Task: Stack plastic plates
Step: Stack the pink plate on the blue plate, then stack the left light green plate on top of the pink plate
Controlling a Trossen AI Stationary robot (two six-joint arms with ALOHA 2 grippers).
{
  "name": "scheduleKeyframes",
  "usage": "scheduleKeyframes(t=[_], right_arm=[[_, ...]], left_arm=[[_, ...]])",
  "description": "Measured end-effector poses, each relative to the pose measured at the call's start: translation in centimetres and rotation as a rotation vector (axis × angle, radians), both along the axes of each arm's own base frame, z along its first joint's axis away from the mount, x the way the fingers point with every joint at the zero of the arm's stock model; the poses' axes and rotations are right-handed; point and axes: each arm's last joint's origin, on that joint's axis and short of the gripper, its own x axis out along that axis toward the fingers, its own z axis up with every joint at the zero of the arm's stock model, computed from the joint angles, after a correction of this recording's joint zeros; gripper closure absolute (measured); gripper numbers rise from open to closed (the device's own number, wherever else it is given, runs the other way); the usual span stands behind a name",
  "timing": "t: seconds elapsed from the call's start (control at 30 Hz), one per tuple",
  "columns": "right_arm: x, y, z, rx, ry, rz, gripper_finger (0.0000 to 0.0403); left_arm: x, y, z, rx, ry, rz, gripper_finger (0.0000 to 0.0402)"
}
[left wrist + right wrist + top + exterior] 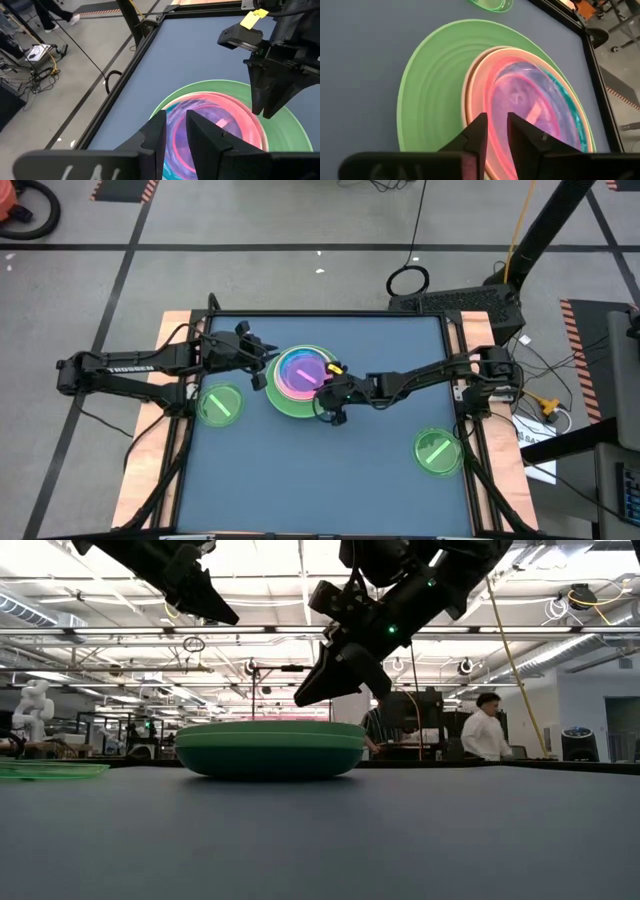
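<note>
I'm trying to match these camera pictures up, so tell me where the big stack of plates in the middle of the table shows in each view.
High view: the stack of plates sits centre, between both grippers.
Low view: stack at centre-left, seen edge-on, green rims only.
Left wrist view: stack at lower right, beyond the left gripper.
Right wrist view: stack fills the middle.
Shared landmark: the right gripper, hovering at the stack's edge.

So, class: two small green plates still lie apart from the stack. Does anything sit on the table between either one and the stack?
Nothing visible does. The left green plate and the right green plate each face bare table toward the stack. The left end effector and right end effector hang above the stack itself.
</note>
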Motion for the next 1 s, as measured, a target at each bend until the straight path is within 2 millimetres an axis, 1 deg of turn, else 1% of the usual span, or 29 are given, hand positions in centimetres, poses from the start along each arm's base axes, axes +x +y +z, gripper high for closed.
scheduleKeyframes(t=[0.23,0.43,0.53,0.63,0.8,0.9,1.0], right_arm=[[0.0,0.0,0.0,0.025,-0.006,-0.019,0.0324],[0.0,0.0,-0.1,0.061,-0.011,-0.046,0.0325],[-0.2,0.2,-0.3,0.081,0.013,-0.062,0.0327],[-0.8,0.6,-0.3,0.063,0.056,-0.109,0.0329],[-2.8,1.4,0.8,0.012,0.165,-0.181,0.0330],[-4.3,1.8,2.2,0.003,0.201,-0.205,0.0330],[-5.7,2.2,3.8,-0.025,0.196,-0.230,0.0330]], left_arm=[[0.0,0.0,0.0,0.000,0.000,0.000,0.0321],[0.0,0.0,0.0,-0.007,-0.003,0.003,0.0321],[0.0,0.0,0.0,-0.022,-0.007,0.012,0.0321],[-0.1,0.0,-0.2,-0.055,-0.004,0.028,0.0321],[-0.5,-0.4,-0.9,-0.178,0.031,0.084,0.0321],[-0.7,-1.0,-1.4,-0.259,0.066,0.110,0.0321],[-1.1,-2.0,-2.0,-0.359,0.107,0.145,0.0321]])
